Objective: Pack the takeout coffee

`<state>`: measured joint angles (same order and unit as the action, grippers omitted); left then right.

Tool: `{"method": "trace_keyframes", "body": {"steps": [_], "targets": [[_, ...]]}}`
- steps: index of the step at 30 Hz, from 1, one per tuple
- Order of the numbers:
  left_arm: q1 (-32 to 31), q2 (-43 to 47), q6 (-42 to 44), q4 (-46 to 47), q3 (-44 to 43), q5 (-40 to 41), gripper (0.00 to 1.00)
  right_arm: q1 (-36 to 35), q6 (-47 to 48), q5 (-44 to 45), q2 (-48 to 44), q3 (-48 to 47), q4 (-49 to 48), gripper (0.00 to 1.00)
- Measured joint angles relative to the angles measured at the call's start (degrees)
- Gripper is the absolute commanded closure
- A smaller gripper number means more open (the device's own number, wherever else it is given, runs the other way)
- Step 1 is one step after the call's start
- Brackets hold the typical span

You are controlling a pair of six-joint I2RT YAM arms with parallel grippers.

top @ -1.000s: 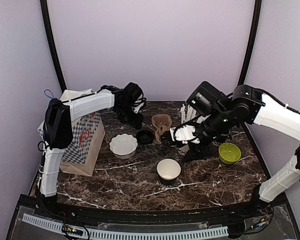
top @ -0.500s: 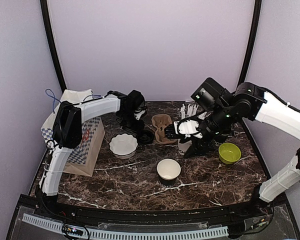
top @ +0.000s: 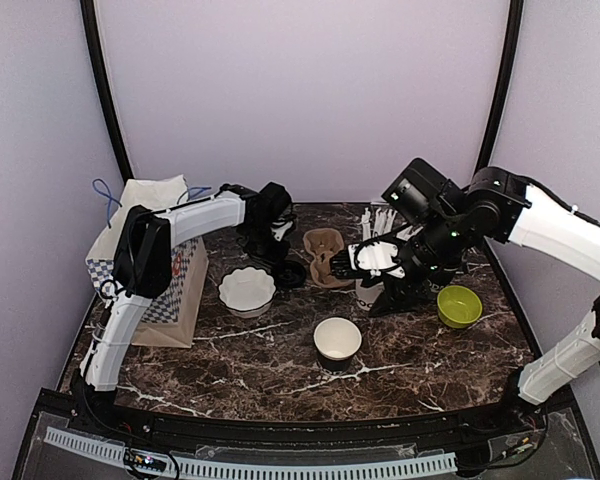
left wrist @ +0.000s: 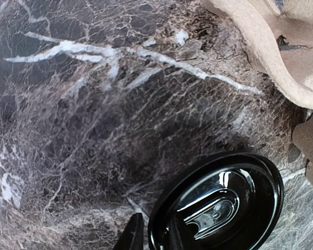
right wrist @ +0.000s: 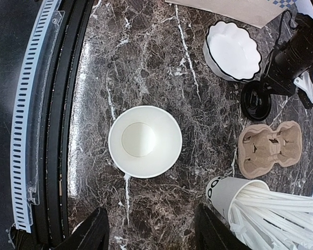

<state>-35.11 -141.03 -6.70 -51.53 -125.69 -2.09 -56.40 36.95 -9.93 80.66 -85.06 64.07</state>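
Note:
One takeout coffee cup (top: 337, 340) stands open and lidless on the marble, white inside (right wrist: 145, 140). A black plastic lid (top: 291, 273) lies flat beside the cardboard carrier (top: 325, 255). My left gripper (top: 283, 265) is down at that lid. In the left wrist view its two dark fingertips straddle the near rim of the lid (left wrist: 219, 203), and the left gripper (left wrist: 155, 235) is closing on it. The right gripper (top: 352, 265) hovers above the table, and in its own view it (right wrist: 154, 229) is open with nothing between the fingers. The cup sits ahead of it.
A white scalloped bowl (top: 247, 290) sits left of the lid. A white cup of straws (right wrist: 235, 190) stands under the right arm. The lime-green bowl (top: 459, 305) is at the right and a checkered paper bag (top: 165, 280) at the left. The carrier (right wrist: 270, 148) lies behind the cup.
The left arm moved down to the black lid, and its jaws began closing onto the rim. The right gripper drew back slightly toward the straws and stayed open.

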Motion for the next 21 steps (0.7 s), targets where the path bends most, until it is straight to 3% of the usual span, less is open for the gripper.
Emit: {"method": "trace_keyframes", "body": {"steps": [10, 13, 15, 19, 21], "targets": [[0.0, 3.5, 0.1, -1.0, -1.0, -2.7, 0.87, 2.0, -0.2, 6.8, -1.8, -0.1, -5.5, 0.42], [0.0, 7.4, 0.1, -0.8, -1.0, -4.7, 0.87, 4.2, -1.2, 8.8, -3.8, -0.2, -10.8, 0.25], [0.0, 11.0, 0.0, -0.2, -1.0, -6.4, 0.87, 6.2, -2.7, 9.3, -4.2, -1.1, -13.9, 0.04], [0.0, 20.9, -1.4, 4.9, 1.3, -11.5, 0.87, 11.3, -7.7, 9.1, -4.2, -3.7, -20.6, 0.01], [0.0, 27.8, -2.9, 10.6, 6.6, -15.3, 0.87, 15.0, -11.6, 5.5, -3.7, -5.9, -22.6, 0.01]]}}
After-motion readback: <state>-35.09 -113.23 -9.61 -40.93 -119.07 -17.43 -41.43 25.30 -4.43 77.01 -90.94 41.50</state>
